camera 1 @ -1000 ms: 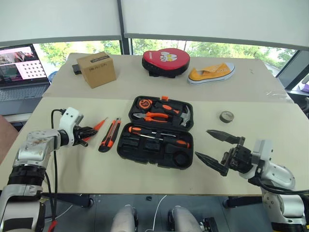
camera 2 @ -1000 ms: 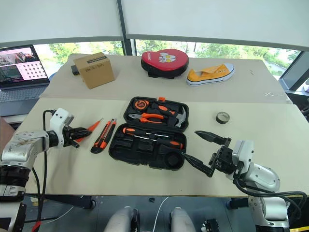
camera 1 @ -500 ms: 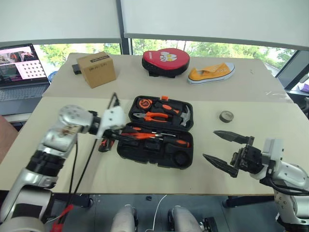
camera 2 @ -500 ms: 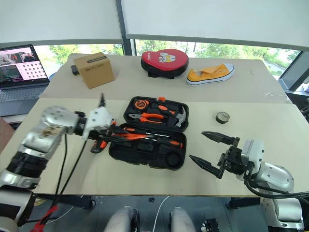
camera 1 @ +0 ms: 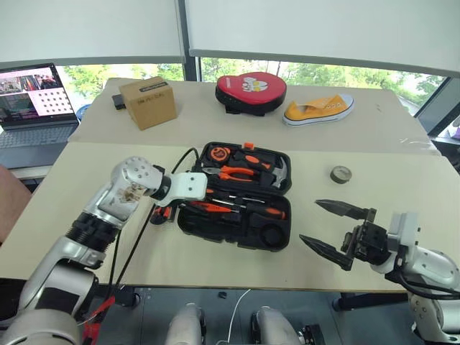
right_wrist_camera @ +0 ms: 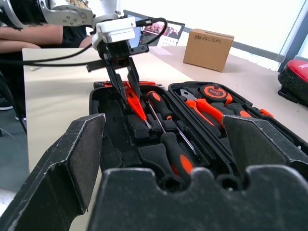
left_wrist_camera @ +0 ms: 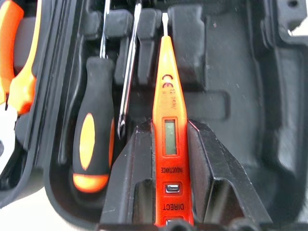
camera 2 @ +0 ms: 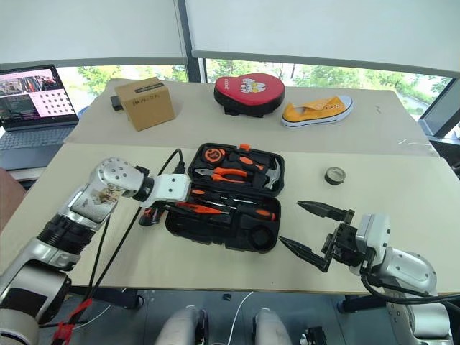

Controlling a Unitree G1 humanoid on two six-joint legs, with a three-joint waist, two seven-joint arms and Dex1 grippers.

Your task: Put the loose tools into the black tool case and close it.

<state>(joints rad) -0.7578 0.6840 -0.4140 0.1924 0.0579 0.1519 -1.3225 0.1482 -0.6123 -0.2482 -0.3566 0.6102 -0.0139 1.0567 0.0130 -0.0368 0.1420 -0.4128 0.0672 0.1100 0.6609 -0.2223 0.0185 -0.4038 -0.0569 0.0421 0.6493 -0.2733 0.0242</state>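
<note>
**Tester screwdriver held over the open case**

Left eye view: the black tool case point(camera 1: 236, 205) lies open at mid-table. The left gripper point(camera 1: 210, 204) is clamped on the slim tester screwdriver point(camera 1: 218, 208) above the case's near half. From the case, the utility knife point(camera 1: 162, 212) lies at 9 o'clock, partly hidden by the arm, and the small grey tape roll point(camera 1: 340, 174) at 2 o'clock, well apart. The right gripper point(camera 1: 332, 231) hangs at 4 o'clock, fingers spread wide, empty.

Right eye view: the pale table point(camera 2: 402, 187) is flat and smooth. At its far side stand a cardboard box point(camera 2: 145, 103), a red pad point(camera 2: 249, 93) and a yellow shoe point(camera 2: 317, 112); a laptop point(camera 2: 32, 108) sits at 10 o'clock.

Left wrist view: the fingers point(left_wrist_camera: 132, 180) grip the tester at its rear half, its tip aimed along the slots beside a seated screwdriver point(left_wrist_camera: 93, 134). I judge it light, stiff, smooth plastic that could pivot; a mid-body hold suits it.

Right wrist view: the tester hangs tip-down into the case, beside the two seated screwdrivers.
</note>
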